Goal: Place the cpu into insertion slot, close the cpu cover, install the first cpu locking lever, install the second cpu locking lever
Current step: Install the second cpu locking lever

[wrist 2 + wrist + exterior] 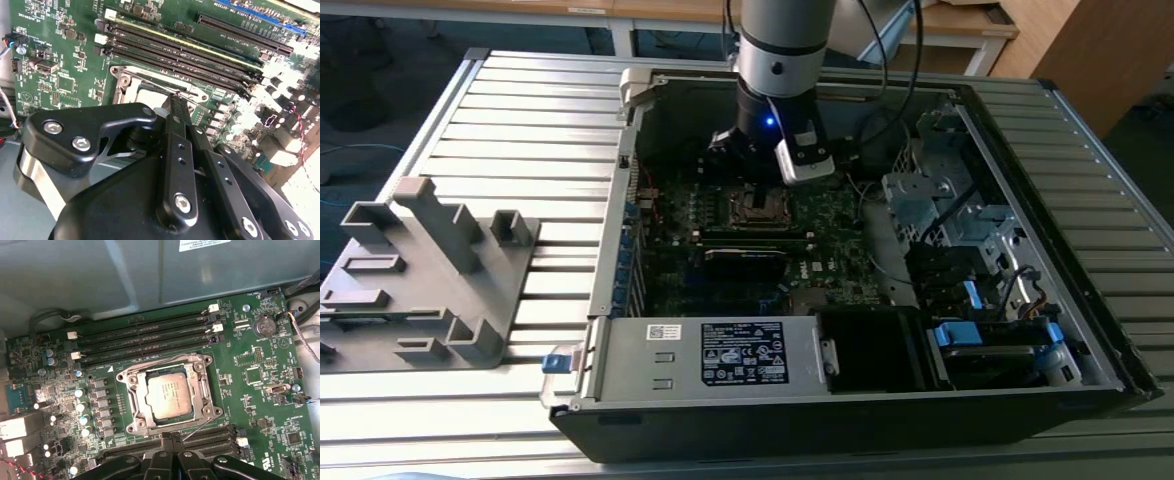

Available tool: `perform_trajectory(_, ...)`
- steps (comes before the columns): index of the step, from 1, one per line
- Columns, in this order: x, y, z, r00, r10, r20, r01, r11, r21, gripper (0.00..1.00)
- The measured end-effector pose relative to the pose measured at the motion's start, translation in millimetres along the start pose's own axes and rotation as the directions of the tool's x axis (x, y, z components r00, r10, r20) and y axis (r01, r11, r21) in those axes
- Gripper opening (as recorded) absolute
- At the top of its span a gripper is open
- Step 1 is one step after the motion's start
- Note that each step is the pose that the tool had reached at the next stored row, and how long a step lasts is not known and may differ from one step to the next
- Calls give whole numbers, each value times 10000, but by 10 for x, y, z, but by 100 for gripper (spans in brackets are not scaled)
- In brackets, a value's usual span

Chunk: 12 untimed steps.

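The cpu [169,396] lies flat in its socket on the green motherboard, its grey-brown top showing through the window of the cpu cover [137,401], which is folded down around it. One thin wire locking lever [150,366] runs along the socket's edge by the memory slots. A second locking lever [197,429] slants up off the opposite corner, its free end right at my fingertips. My gripper [168,439] is shut, just beside the socket's edge; its tip [176,96] is against that wire. In the exterior view the arm [774,60] stands over the socket [758,210].
Long black memory slots [145,335] flank the socket on two sides. The computer case wall [616,200] surrounds the board, with a power supply [707,355] and drive bays [961,250] inside. A grey fixture [427,270] sits on the slatted table at the exterior view's left.
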<state>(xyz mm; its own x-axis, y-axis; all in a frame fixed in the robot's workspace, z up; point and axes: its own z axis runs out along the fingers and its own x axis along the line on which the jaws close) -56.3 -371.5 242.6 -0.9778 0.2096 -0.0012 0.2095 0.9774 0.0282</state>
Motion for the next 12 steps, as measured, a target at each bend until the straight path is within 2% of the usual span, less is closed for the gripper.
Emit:
perform_trajectory(6, -10, -44, 2, 10000, 0, -1, 0, 10000, -3, 10)
perform_trajectory(12, -15, -70, 39, 10000, -49, -8, 49, 10000, 0, 10)
